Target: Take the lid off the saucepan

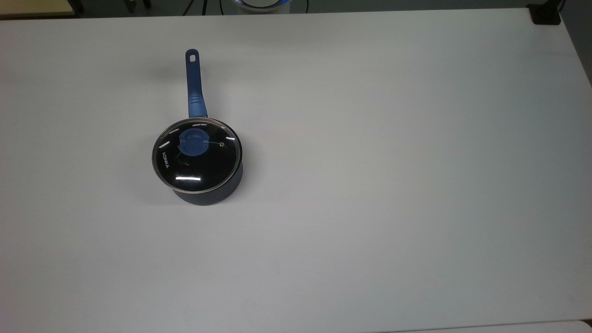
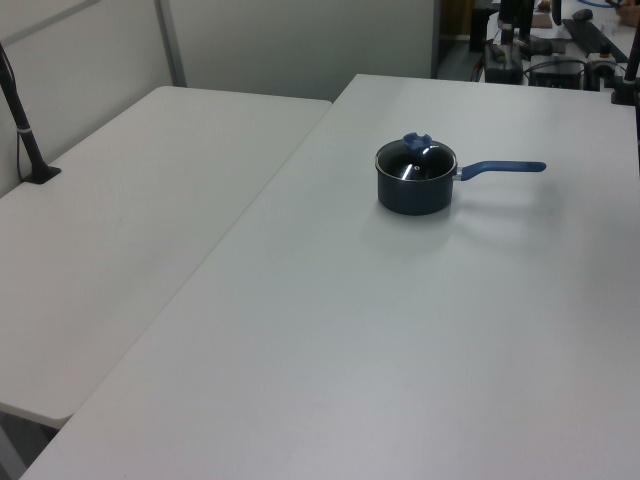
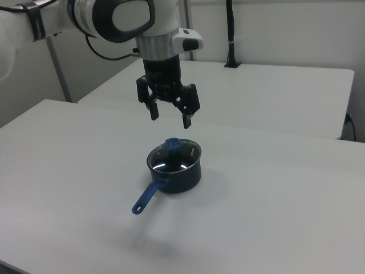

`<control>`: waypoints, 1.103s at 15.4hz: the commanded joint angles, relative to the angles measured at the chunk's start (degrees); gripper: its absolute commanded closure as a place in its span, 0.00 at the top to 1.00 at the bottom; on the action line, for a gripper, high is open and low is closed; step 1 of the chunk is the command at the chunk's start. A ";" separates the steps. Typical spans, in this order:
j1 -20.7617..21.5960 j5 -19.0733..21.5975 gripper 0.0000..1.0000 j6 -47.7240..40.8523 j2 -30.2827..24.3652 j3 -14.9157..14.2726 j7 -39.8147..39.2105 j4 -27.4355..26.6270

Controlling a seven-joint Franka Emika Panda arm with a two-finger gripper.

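A dark saucepan (image 1: 210, 193) (image 2: 412, 195) (image 3: 185, 176) stands on the white table, its long blue handle (image 1: 194, 85) (image 2: 503, 168) (image 3: 147, 198) pointing toward the top view's upper edge. The glass lid (image 1: 199, 164) (image 2: 417, 160) (image 3: 174, 155) with its blue knob (image 1: 193, 142) (image 3: 171, 144) sits closed on the pan. In the right view my gripper (image 3: 170, 119) hangs open in the air above the lid, well clear of the knob, with nothing between its fingers.
The white table (image 1: 370, 185) spreads wide around the pan. A second white table (image 2: 130, 220) adjoins it on the left view's left, with a black post (image 2: 25, 130) on it. Dark equipment (image 2: 545, 50) stands past the far edge.
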 commanded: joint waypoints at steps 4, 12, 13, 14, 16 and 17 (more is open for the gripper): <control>0.03 2.10 1.00 4.30 1.80 0.38 -0.74 -1.23; 5.13 6.85 1.00 12.04 6.10 0.47 1.46 -1.32; 5.48 6.67 1.00 12.22 6.98 0.47 1.37 -1.15; 5.83 6.49 1.00 12.31 7.68 0.38 1.37 -1.06; 7.41 4.83 1.00 12.31 9.35 0.47 1.72 0.25; 8.03 4.73 1.00 12.40 9.88 0.47 2.07 0.44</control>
